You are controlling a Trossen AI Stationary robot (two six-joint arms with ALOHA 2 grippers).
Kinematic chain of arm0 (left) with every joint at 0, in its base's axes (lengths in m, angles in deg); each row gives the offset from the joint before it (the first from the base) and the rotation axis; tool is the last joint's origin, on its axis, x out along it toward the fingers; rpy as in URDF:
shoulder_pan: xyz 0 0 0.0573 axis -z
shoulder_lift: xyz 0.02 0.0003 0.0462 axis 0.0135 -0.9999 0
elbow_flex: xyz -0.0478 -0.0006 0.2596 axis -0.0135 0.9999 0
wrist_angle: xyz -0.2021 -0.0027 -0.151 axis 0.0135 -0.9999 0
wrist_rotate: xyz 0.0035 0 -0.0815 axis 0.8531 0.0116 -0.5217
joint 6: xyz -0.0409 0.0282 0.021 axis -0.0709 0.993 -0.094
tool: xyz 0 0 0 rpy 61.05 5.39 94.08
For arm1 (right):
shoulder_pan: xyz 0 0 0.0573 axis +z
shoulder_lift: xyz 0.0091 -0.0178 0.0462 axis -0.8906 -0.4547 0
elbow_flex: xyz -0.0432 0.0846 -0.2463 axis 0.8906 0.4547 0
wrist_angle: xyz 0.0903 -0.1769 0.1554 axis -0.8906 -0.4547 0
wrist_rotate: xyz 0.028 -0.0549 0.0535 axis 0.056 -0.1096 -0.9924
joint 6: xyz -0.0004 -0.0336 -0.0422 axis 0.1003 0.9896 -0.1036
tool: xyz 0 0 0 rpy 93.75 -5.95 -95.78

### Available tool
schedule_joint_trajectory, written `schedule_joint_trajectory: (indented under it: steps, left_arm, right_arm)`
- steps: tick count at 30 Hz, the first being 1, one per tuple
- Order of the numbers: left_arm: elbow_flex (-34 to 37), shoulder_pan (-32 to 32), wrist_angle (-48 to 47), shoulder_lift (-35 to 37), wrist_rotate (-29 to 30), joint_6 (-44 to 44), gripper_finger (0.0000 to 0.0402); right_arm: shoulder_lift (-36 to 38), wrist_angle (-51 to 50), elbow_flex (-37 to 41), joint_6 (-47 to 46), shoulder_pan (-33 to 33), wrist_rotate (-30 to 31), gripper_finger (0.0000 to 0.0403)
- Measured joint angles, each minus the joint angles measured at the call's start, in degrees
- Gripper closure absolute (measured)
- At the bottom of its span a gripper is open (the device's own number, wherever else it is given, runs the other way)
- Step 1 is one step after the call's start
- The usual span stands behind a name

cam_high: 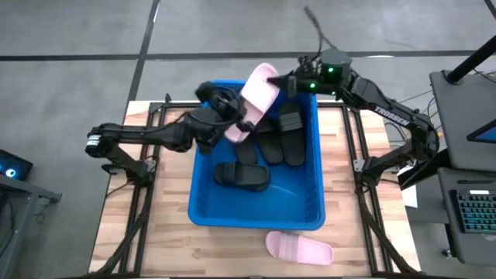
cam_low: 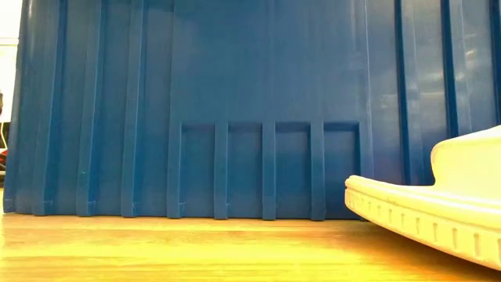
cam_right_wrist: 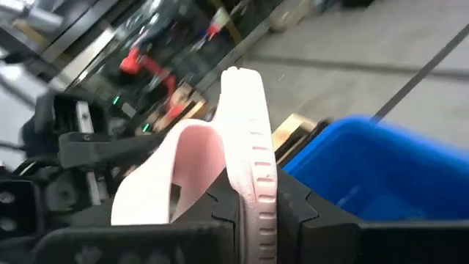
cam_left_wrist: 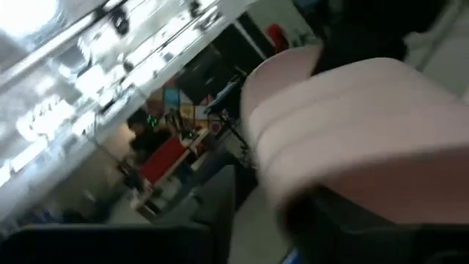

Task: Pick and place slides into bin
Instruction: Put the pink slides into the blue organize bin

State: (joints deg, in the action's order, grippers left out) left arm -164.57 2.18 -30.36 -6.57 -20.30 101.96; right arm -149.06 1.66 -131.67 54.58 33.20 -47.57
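A pale pink slide (cam_high: 260, 93) hangs tilted above the far left corner of the blue bin (cam_high: 203, 194), between my two grippers. My right gripper (cam_high: 285, 84) is shut on its far end. My left gripper (cam_high: 232, 122) is at its near end, where the left wrist view is filled by the ribbed strap (cam_left_wrist: 344, 125). Four black slides (cam_high: 242, 175) (cam_high: 270, 143) (cam_high: 293, 136) lie on the bin's floor. A second pink slide (cam_high: 300, 248) rests sole down on the table in front of the bin, and also shows in the low view (cam_low: 438, 211). My right gripper (cam_right_wrist: 256, 213) pinches the sole's edge (cam_right_wrist: 258, 176) between its two fingers (cam_right_wrist: 220, 213), near the slide's far end. The fingers come about level from the table's far right. The sole is tilted, strap (cam_right_wrist: 168, 176) facing up, lifted clear of the bin.
The bin fills the middle of the wooden table (cam_high: 163, 232), and its near wall (cam_low: 235, 94) blocks the low view. Black arm frames (cam_high: 139, 194) (cam_high: 368, 194) run along both sides. A keyboard (cam_high: 474, 213) sits off the table's right.
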Motion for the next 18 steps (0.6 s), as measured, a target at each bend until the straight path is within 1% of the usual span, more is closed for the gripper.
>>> schedule_joint_trajectory:
  steps: [3,6,9,10,11,12,13,15,18]
  left_arm:
    - [0.0,-0.2,-0.2,2.3,2.5,-5.5,0.0265]
    - [0.0,-0.2,0.1,5.6,3.2,-10.4,0.0234]
    - [0.2,-0.3,0.0,8.9,2.7,-19.2,0.0217]
    - [0.3,-0.3,-0.7,9.9,1.6,-22.7,0.0215]
    - [0.3,-0.4,-2.0,11.0,-1.2,-26.1,0.0214]
    - [0.3,-0.6,-4.2,12.4,-5.6,-29.2,0.0213]
    - [0.3,-1.2,-6.7,13.9,-11.4,-32.9,0.0213]
    - [0.3,-3.3,-9.3,15.5,-23.2,-42.9,0.0212]
    - [0.3,-8.0,-13.7,16.9,-36.8,-57.0,0.0212]
  right_arm:
    - [1.6,0.0,0.0,2.4,-0.8,4.7,0.0371]
    - [3.1,-0.5,0.0,4.8,-0.9,10.6,0.0371]
    - [5.1,-0.1,0.0,8.6,-0.8,16.1,0.0372]
    - [5.9,0.3,0.0,9.5,-0.8,17.4,0.0372]
    - [6.5,0.8,0.0,10.4,-0.8,18.4,0.0372]
    - [6.9,1.5,0.0,11.4,-0.8,19.2,0.0372]
    - [7.1,2.3,0.0,12.4,-0.8,19.6,0.0372]
    - [7.3,4.6,0.1,14.3,-0.8,19.8,0.0372]
    - [7.2,9.0,0.2,17.8,-0.6,19.5,0.0372]
